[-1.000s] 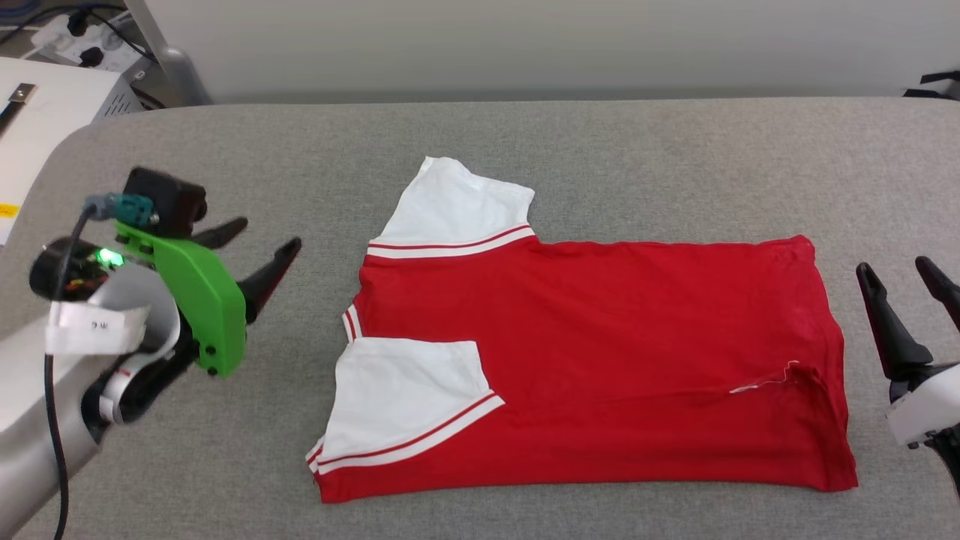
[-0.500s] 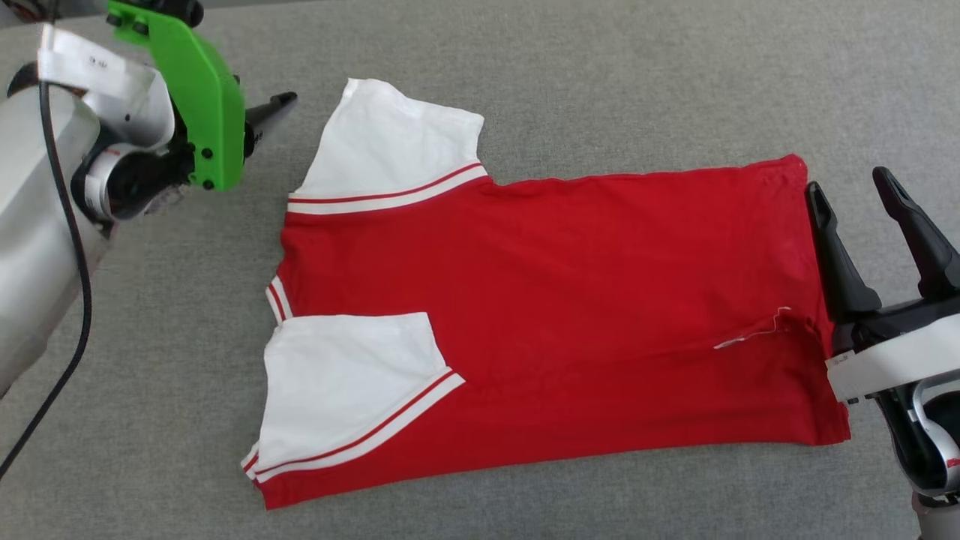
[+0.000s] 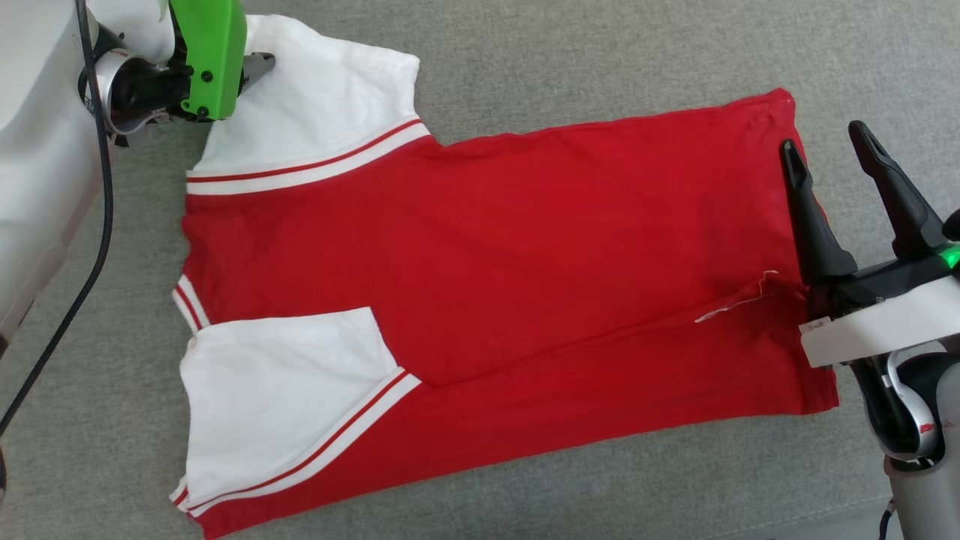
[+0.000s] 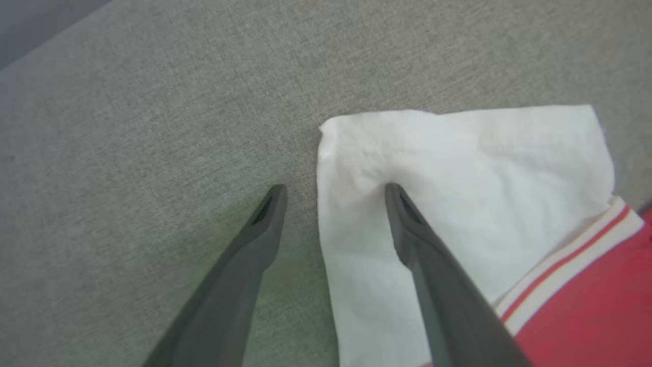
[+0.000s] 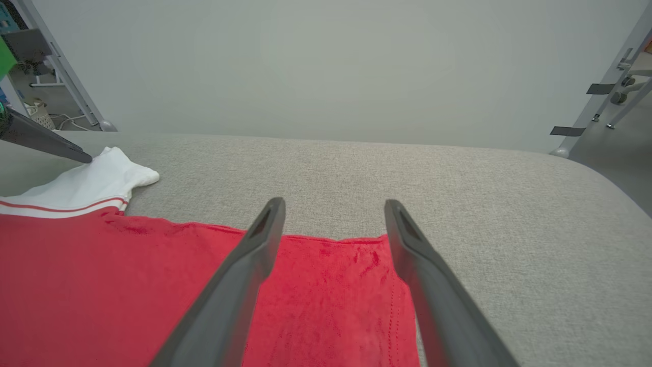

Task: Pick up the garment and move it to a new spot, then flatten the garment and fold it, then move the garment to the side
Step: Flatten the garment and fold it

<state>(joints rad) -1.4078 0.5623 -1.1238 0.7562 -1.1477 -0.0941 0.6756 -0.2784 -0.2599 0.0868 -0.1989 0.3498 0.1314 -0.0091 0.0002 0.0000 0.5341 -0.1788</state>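
The garment [image 3: 525, 262] was plain red through the body, with white sleeves [image 3: 285, 375] at eight and ten o'clock of it. Each sleeve seam carried a trim [image 3: 315, 161] of white with one thin red stripe (the collar edge [image 3: 187, 301] at nine o'clock repeated those stripes). A white thread [image 3: 739, 300] showed on the red toward three o'clock. The desk [image 3: 600, 60] was a flecked mid-grey weave. The left claw [image 4: 334, 187] had dark grey fingers and a bright green bracket [image 3: 210, 52]. The right claw [image 3: 823, 135] was black-fingered, with a white cuff [image 3: 877, 330] and a green light [image 3: 951, 257]. The wall [image 5: 326, 66] was pale grey.
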